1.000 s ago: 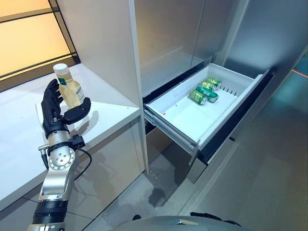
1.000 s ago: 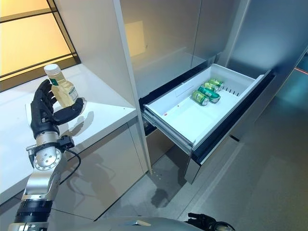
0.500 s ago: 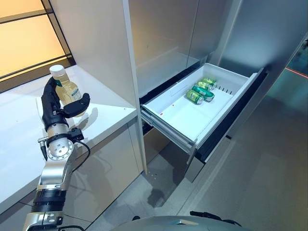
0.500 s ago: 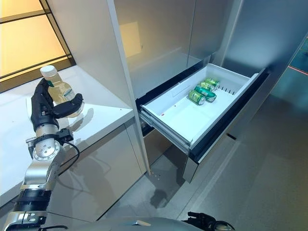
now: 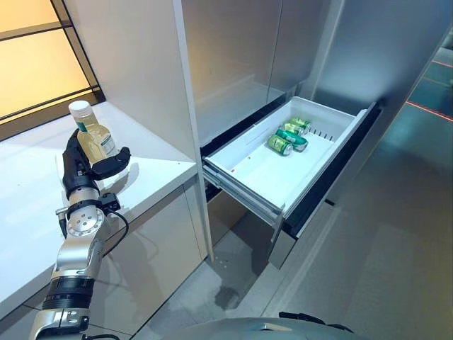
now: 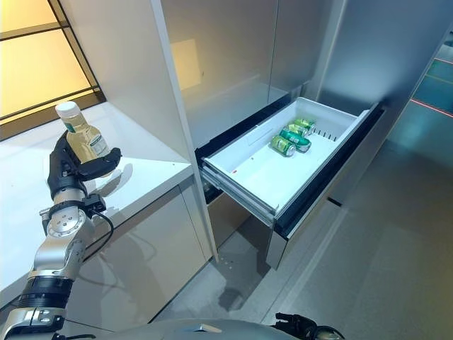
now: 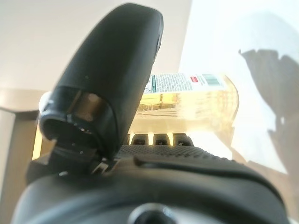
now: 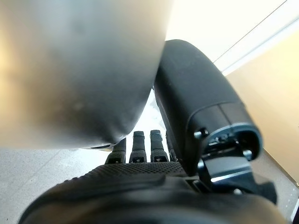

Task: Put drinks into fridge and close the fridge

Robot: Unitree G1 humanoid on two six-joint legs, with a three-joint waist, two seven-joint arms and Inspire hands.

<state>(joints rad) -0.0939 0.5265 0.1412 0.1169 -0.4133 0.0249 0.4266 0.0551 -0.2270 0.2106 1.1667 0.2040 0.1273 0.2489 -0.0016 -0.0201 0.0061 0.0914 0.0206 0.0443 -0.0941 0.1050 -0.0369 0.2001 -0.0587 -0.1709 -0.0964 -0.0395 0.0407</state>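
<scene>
My left hand (image 5: pixel 76 166) is open around a clear bottle (image 5: pixel 90 136) of pale yellow drink with a white cap, standing upright on the white counter (image 5: pixel 28 191). In the left wrist view the bottle (image 7: pixel 196 95) lies between the thumb (image 7: pixel 117 70) and the fingers. To the right, the fridge's white drawer (image 5: pixel 248 177) stands pulled out. Three green cans (image 5: pixel 277 144) lie on their sides at its far end. My right hand (image 8: pixel 154 186) shows at the bottom edge of both eye views and in its own wrist view, relaxed and holding nothing.
A tall grey cabinet panel (image 5: pixel 134 64) stands between the counter and the fridge opening. The drawer's silvery front panel (image 5: pixel 333 170) juts out over the grey floor (image 5: pixel 382 269). Most of the drawer's near floor is bare.
The whole picture has shifted left, so the camera moved. My left hand has moved in around the bottle, still open, and has sunk slightly towards the counter. The drawer and cans are as before.
</scene>
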